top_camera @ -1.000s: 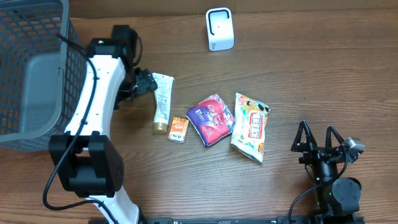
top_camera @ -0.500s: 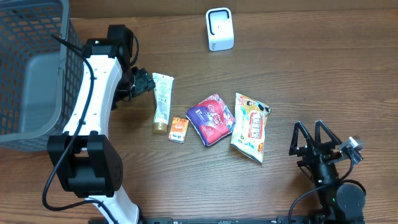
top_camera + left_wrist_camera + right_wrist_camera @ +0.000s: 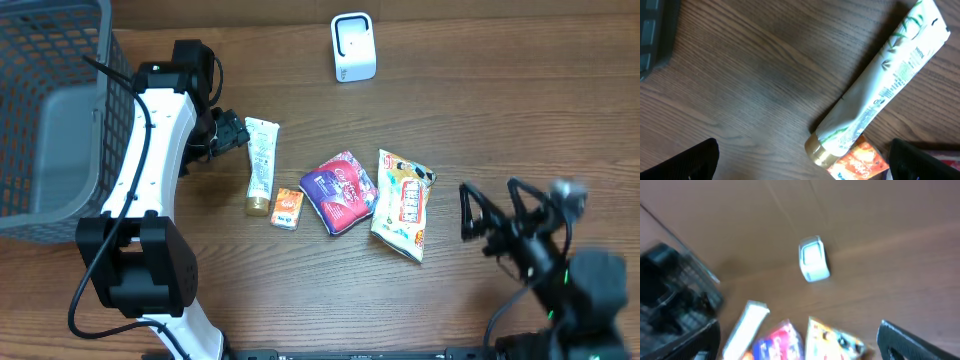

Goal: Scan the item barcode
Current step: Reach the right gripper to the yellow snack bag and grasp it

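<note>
Hovering just left of a white tube (image 3: 261, 160), the left gripper (image 3: 232, 133) holds its jaws spread wide with nothing between them. The tube lies flat on the wooden table (image 3: 500, 100), its gold cap (image 3: 816, 152) just beside a small orange packet (image 3: 287, 208); a purple pouch (image 3: 342, 192) and a snack bag (image 3: 402, 203) continue the row. The white barcode scanner (image 3: 352, 47) stands well apart at the far edge. Right of the snack bag, the right gripper (image 3: 492, 208) is likewise spread and empty. A grey basket (image 3: 50, 110) sits at left.
</note>
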